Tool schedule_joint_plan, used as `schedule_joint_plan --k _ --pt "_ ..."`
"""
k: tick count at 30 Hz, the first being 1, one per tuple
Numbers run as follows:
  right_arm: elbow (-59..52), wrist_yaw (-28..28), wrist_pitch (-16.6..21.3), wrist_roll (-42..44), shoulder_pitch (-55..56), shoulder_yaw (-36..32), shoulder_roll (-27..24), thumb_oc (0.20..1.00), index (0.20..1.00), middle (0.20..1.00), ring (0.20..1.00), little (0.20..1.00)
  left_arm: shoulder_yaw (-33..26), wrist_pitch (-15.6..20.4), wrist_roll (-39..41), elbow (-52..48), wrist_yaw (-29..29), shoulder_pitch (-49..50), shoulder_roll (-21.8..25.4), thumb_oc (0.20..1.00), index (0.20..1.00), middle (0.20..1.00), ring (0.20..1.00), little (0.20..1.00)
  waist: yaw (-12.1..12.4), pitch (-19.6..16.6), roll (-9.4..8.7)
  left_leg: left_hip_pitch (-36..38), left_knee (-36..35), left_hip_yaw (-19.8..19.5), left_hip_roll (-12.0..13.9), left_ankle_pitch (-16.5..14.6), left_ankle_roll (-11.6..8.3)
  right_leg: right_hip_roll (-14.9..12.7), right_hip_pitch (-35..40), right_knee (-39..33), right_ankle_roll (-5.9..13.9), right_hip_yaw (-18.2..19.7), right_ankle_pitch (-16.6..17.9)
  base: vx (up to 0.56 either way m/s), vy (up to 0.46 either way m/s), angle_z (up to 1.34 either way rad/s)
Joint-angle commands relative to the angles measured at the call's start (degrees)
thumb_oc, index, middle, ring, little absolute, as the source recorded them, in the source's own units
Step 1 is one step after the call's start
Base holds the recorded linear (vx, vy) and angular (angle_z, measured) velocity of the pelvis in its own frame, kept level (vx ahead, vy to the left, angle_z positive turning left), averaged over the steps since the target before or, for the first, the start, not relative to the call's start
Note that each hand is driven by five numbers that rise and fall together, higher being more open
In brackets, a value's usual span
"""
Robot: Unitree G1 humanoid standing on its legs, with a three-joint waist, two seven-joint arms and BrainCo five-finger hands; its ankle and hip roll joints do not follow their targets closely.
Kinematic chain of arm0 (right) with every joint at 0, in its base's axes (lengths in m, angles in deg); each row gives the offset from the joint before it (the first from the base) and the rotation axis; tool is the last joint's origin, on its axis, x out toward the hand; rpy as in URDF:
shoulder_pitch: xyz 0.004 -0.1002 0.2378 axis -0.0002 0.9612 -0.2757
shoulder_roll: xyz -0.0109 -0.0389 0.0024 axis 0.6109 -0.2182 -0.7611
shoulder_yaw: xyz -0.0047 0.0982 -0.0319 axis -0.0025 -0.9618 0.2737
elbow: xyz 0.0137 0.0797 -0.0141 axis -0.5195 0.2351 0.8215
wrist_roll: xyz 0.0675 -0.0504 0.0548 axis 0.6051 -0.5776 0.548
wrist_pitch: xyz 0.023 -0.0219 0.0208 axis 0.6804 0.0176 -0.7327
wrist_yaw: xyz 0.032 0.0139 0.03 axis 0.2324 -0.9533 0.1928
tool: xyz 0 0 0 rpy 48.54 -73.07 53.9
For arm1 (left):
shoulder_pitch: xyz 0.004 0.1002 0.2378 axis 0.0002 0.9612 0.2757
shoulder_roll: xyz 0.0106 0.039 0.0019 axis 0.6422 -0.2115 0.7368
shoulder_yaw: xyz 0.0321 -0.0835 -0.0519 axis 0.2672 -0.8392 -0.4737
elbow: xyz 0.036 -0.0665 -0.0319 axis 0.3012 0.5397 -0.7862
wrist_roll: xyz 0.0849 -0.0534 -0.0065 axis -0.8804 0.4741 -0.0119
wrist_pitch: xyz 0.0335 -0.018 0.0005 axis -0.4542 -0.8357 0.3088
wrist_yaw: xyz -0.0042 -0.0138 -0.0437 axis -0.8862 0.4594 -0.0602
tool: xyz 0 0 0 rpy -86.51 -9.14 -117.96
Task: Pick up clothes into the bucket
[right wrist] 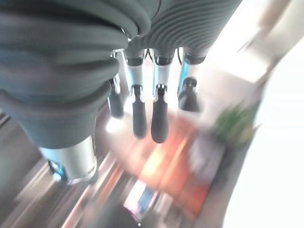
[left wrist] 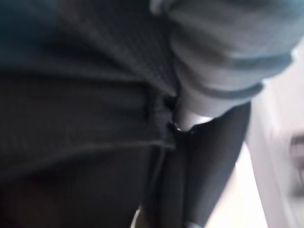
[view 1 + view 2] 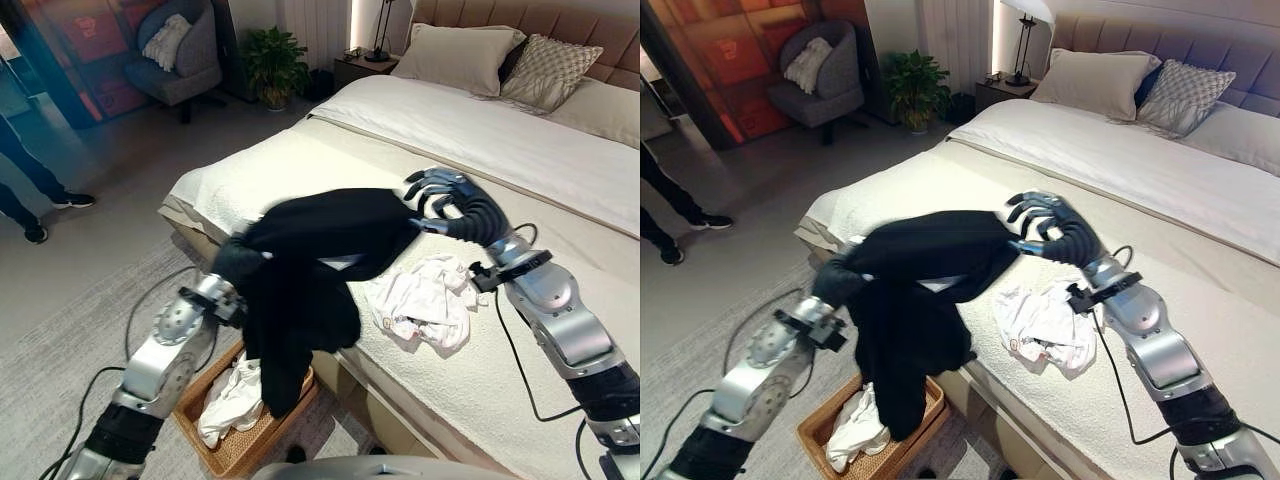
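Left eye view: basket (image 3: 232, 452) at 6 o'clock, white cloth inside. My left hand (image 3: 237, 262) buried in black garment (image 3: 310, 265) hanging above basket, grip hidden. White clothes (image 3: 425, 300) on bed (image 3: 480, 150). My right hand (image 3: 445, 200) at 2 o'clock, fingers loose, at garment's edge.

Basket (image 3: 236, 448) on floor beside bed (image 3: 560, 170), cloth inside; garment (image 3: 310, 270) hangs above it, apparently draped over left hand (image 3: 236, 262); clothes pile (image 3: 425, 300) on bed.

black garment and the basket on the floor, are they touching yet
Cannot tell. In the left eye view the black garment hangs from the left hand with its lower end overlapping the wicker basket; contact or a gap is not plain.
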Motion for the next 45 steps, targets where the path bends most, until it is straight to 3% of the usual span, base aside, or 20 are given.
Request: schedule_joint_plan --k 1,4,6,9,15,19,25,26,31,34,39,42,45 --pt "4.39 -0.77 0.46 -0.46 1.48 -2.64 -0.46 1.000 1.000 1.000 1.000 1.000 -7.13 6.39 -4.61 1.73 -3.50 0.73 6.77 0.200 0.200 0.200 0.200 0.200 0.92 -2.18 -3.12 -0.56 2.54 -0.29 -1.18 -4.70 -0.02 -4.41 -0.72 2.09 3.48 0.30 -0.71 -0.03 0.017 0.05" --pt "9.24 -0.35 -0.21 -1.88 5.80 -1.28 4.17 1.000 1.000 1.000 1.000 1.000 -8.45 6.41 -10.01 2.33 -5.65 2.78 3.83 0.200 0.200 0.200 0.200 0.200 0.86 -1.05 -3.02 -1.20 2.87 -0.34 -1.30 -4.68 0.04 -4.54 -1.22 2.37 3.40 0.23 -0.69 -0.05 0.012 0.05" --pt "15.29 -1.49 -0.55 -4.68 9.03 -0.73 7.67 1.000 1.000 1.000 1.000 1.000 -9.70 6.43 -20.81 2.77 -9.06 4.53 1.85 0.200 0.200 0.200 0.200 0.200 0.66 0.05 -2.93 -1.79 3.07 -0.31 -1.39 -4.68 0.08 -4.61 -1.79 2.59 3.40 0.24 -0.72 -0.05 0.019 0.11" --pt "21.10 -2.78 -0.70 -6.57 10.23 0.39 9.65 1.000 1.000 1.000 1.000 1.000 -9.91 6.37 -26.72 4.72 -11.71 4.94 1.38 0.200 0.200 0.200 0.200 0.200 0.39 0.75 -2.91 -2.21 3.39 -0.16 -1.44 -4.75 0.06 -4.73 -2.28 2.87 3.48 0.28 -0.63 -0.04 0.019 0.04" --pt "30.67 -5.23 -0.71 -9.32 13.46 1.18 12.25 1.000 1.000 1.000 1.000 1.000 -8.75 5.87 -30.28 12.91 -15.17 3.48 0.28 0.200 0.200 0.200 0.200 0.200 -0.94 4.08 -2.75 -5.23 5.29 0.41 -1.77 -4.75 0.19 -5.11 -5.65 4.55 3.66 1.00 -0.16 -0.10 0.028 -0.01" --pt "35.54 -7.20 0.31 -9.68 15.07 1.73 13.78 1.000 1.000 1.000 1.000 1.000 -7.35 5.85 -33.70 21.37 -21.03 0.31 0.66 0.200 0.200 0.200 0.200 0.200 -2.33 7.16 -3.21 -8.89 7.38 1.09 -2.03 -4.53 0.45 -5.23 -10.25 6.97 3.69 2.31 0.38 -0.13 0.038 -0.09" --pt "40.27 -9.55 1.13 -10.27 15.10 2.74 14.69 1.000 1.000 1.000 1.000 1.000 -5.79 6.93 -32.78 28.11 -25.14 -3.23 0.57 0.200 0.200 0.200 0.200 0.200 -3.07 8.95 -3.89 -12.43 9.27 1.86 -1.92 -4.27 0.45 -5.23 -14.34 8.94 3.72 3.10 0.78 -0.09 0.024 -0.12" --pt "42.18 -10.72 1.66 -10.23 14.98 3.61 15.46 1.000 1.000 1.000 1.000 1.000 -5.03 7.75 -32.31 31.47 -27.92 -5.08 0.25 0.200 0.200 0.200 0.200 0.200 -3.41 9.91 -4.21 -13.76 9.92 2.03 -1.80 -4.13 0.41 -5.25 -15.77 9.79 3.69 3.44 0.86 -0.06 0.021 -0.11" --pt "45.21 -12.63 3.06 -10.16 14.48 5.88 16.06 1.000 1.000 1.000 1.000 1.000 -2.41 7.84 -33.09 40.31 -31.21 -9.64 3.47 0.200 0.200 0.200 0.200 0.200 -4.10 12.40 -5.09 -16.61 11.54 2.54 -1.65 -3.86 0.45 -5.33 -18.99 11.35 3.77 4.15 1.11 -0.05 0.017 -0.09" --pt "44.91 -13.73 4.32 -9.88 13.89 7.94 15.44 1.000 1.000 1.000 1.000 1.000 1.50 6.82 -36.97 46.21 -32.66 -12.43 8.78 0.200 0.200 0.200 0.200 0.200 -4.66 15.11 -5.91 -19.36 14.29 3.26 -1.79 -4.15 0.57 -5.36 -21.79 13.01 3.82 5.15 1.28 -0.07 0.015 -0.11" --pt "43.82 -14.43 5.62 -9.00 13.40 8.85 15.10 1.000 1.000 1.000 1.000 1.000 4.31 6.17 -38.37 49.71 -33.04 -14.57 11.15 0.200 0.200 0.200 0.200 0.200 -5.04 17.44 -6.57 -23.09 17.99 3.69 -2.05 -4.95 0.92 -5.51 -25.29 15.56 3.69 6.06 1.08 -0.06 0.013 -0.10" --pt "41.34 -15.34 6.69 -7.40 12.40 10.40 14.44 1.000 1.000 1.000 1.000 1.000 5.34 5.89 -37.90 51.16 -34.37 -16.56 11.99 0.200 0.200 0.200 0.200 0.200 -5.50 21.07 -7.06 -31.89 28.57 4.17 -2.41 -8.41 1.96 -5.19 -32.76 22.01 2.81 8.14 -0.27 -0.09 0.025 -0.04" --pt "40.18 -16.05 7.12 -7.40 12.23 11.10 14.13 1.000 1.000 1.000 1.000 1.000 5.85 5.42 -38.13 51.45 -34.98 -17.20 12.32 0.200 0.200 0.200 0.200 0.200 -5.45 22.21 -6.88 -35.56 32.97 4.06 -2.24 -9.95 2.51 -4.89 -36.20 25.65 2.36 8.78 -1.41 -0.06 0.034 -0.06"
